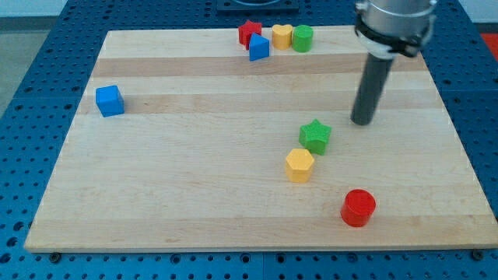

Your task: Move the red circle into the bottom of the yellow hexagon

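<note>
A: What is the worktop (194, 194) like?

B: It is a pale wood board. It sits on a blue base with rows of small holes (47, 93).

A: How many blocks?

B: Eight. Two red, two blue, two green, two yellow.

A: Where is the red circle (359, 208)?

B: Near the front, on the right. The yellow hexagon (299, 165) is just up and left of it, apart. The green star (316, 136) touches the hexagon's far side.

A: And the others?

B: The blue cube (110, 101) sits alone at the left. At the far edge huddle a red star (249, 33), a blue block (258, 47), a yellow heart (281, 36) and a green round block (303, 37).

A: The tool?

B: It has no jaws, just a dark rod. My tip (361, 122) is moving, right of the green star, not touching any block.
</note>
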`<action>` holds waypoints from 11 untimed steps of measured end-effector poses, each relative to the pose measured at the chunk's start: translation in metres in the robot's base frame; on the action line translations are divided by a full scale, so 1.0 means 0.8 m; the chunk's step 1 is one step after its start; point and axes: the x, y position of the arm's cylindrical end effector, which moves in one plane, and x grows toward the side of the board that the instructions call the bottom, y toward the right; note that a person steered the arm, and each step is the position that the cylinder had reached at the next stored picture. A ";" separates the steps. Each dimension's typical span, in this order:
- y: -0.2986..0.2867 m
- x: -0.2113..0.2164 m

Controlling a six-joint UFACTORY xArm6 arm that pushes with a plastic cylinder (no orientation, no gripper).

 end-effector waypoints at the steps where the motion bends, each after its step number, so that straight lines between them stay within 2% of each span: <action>1: 0.023 0.056; 3: 0.029 0.156; 5: -0.033 0.192; 7: -0.119 0.194; 8: -0.138 0.179; 11: -0.139 0.124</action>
